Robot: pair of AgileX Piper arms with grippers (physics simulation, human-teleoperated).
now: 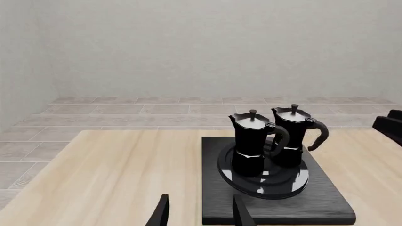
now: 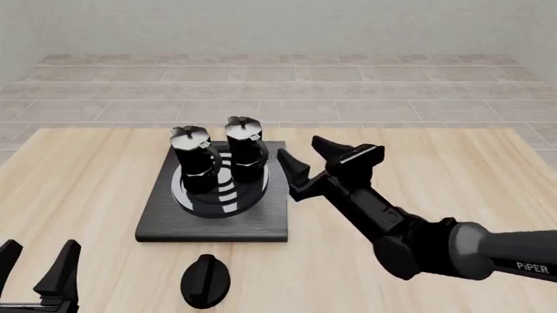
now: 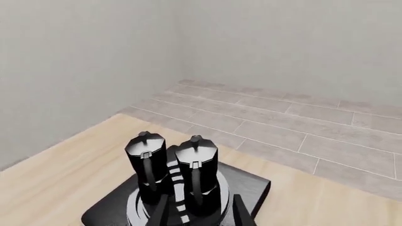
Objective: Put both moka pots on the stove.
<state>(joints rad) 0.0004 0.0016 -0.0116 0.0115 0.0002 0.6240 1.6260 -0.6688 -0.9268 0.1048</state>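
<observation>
Two black moka pots stand side by side on the ring burner of the stove point(image 2: 156, 218): the left pot point(image 2: 193, 160) and the right pot point(image 2: 244, 150). Both also show in the left wrist view point(image 1: 253, 143) point(image 1: 293, 136) and in the right wrist view point(image 3: 146, 162) point(image 3: 196, 172). The stove slab shows there too point(image 1: 314, 197) point(image 3: 251, 183). My right gripper point(image 2: 303, 160) is open and empty, just right of the right pot, apart from it. My left gripper point(image 2: 39, 264) is open and empty at the near left corner of the table.
A flat black oval knob point(image 2: 205, 280) lies on the wooden table point(image 2: 487, 176) in front of the stove. Grey tiled floor and a wall lie beyond the table's far edge.
</observation>
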